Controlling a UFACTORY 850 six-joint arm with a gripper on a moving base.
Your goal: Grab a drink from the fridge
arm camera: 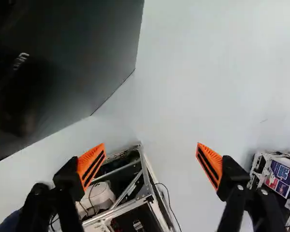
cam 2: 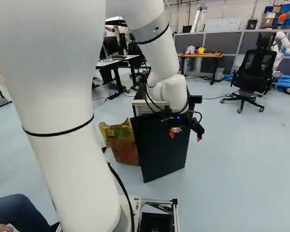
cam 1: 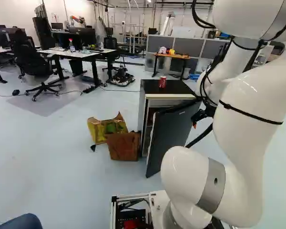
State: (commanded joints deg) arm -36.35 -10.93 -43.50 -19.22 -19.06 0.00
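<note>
The small fridge stands ahead with its dark door swung partly open toward the base. On its black top is a red can. Most of the interior is hidden behind the door. In the right base view my gripper hangs in front of the door's upper part, toward its right side. Seen from the wrist, the gripper is open, its orange-padded fingers wide apart with nothing held between them. The dark door panel lies ahead and to one side of the fingers.
A brown paper bag and a yellow-green bag stand on the floor beside the fridge. Farther back are a wooden table, desks and an office chair. Another robot stands at the far right. The wrist view shows base framework below.
</note>
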